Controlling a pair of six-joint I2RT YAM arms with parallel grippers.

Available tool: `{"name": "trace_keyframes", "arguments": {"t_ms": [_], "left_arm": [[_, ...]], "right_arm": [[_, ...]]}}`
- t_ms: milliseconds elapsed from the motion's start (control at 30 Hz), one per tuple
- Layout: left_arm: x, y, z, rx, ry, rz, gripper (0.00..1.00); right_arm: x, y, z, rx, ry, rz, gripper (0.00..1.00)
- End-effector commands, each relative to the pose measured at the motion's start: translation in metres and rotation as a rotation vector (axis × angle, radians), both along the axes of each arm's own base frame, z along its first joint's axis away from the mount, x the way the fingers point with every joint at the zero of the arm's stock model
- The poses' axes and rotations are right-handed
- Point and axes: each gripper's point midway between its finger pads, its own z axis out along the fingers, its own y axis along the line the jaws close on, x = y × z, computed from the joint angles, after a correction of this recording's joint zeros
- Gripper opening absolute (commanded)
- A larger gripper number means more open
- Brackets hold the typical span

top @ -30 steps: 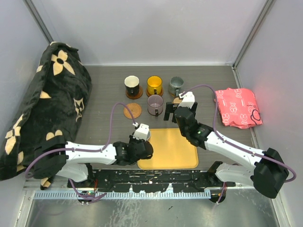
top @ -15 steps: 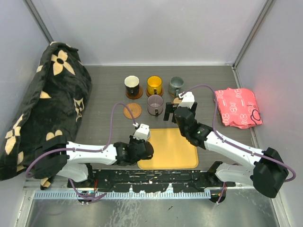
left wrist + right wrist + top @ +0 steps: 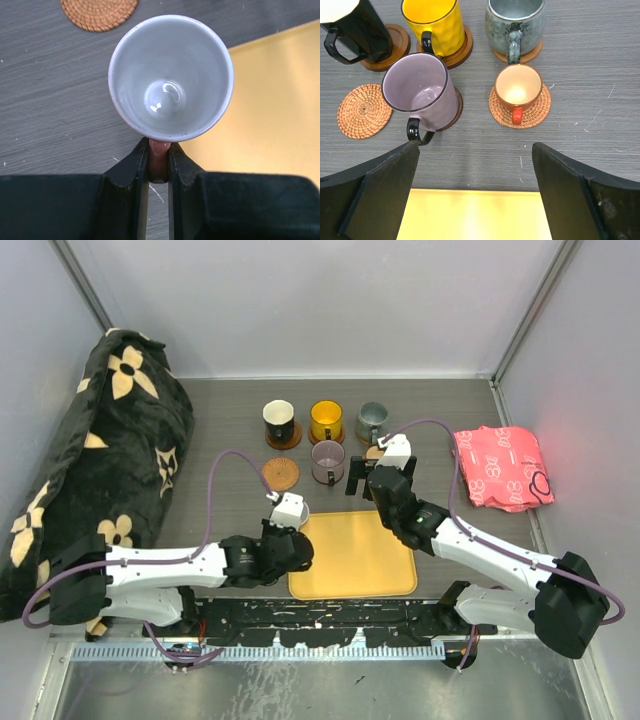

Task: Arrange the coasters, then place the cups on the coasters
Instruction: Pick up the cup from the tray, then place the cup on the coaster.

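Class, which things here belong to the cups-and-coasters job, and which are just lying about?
Job: white cup (left claw holds it); black cup, yellow cup, grey-green cup, purple cup, small brown cup, all on coasters; empty woven coaster.
Lying about: yellow tray, black flowered blanket, pink cloth.

White cup (image 3: 171, 77): upright, empty, glossy pale inside, handle pinched in left end effector (image 3: 159, 160).
Back row, all upright: black-and-cream cup (image 3: 350, 27) on dark wooden coaster (image 3: 395, 47); yellow cup (image 3: 432, 22) on brown coaster (image 3: 464, 47); grey-green cup (image 3: 515, 22) on light wooden coaster (image 3: 534, 49).
Front row: bare woven coaster (image 3: 364, 110); purple cup (image 3: 420, 87) on dark rimmed coaster (image 3: 458, 107); small brown cup (image 3: 518, 90) on second woven coaster (image 3: 542, 105).
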Motion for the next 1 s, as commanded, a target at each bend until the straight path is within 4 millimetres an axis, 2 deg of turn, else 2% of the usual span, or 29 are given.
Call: {"name": "trace_keyframes", "arguments": {"t_ms": [0,333,567,833,867,900,967], "left_arm": [[0.022,0.002,0.043,-0.081,-0.103,0.073,0.0],[0.051,0.023,0.047,-0.136,-0.107,0.144,0.0],[0.082,0.033,0.05,-0.152,-0.123,0.178,0.0],[0.112,0.029,0.046,-0.167,-0.122,0.189,0.0],[0.116,0.028,0.05,-0.172,-0.135,0.193,0.0],[0.12,0.027,0.043,-0.152,-0.127,0.197,0.0],[0.127,0.024,0.042,-0.15,-0.132,0.198,0.0]], "right_arm": [[0.008,0.003,0.024,0.06,-0.049,-0.025,1.0],[0.007,0.0,0.026,0.056,-0.055,-0.036,1.0],[0.009,0.004,0.02,0.056,-0.037,-0.032,1.0],[0.009,0.003,0.021,0.054,-0.04,-0.037,1.0],[0.009,0.003,0.021,0.054,-0.04,-0.037,1.0],[0.009,0.003,0.021,0.054,-0.041,-0.037,1.0],[0.009,0.002,0.021,0.054,-0.042,-0.041,1.0]]}}
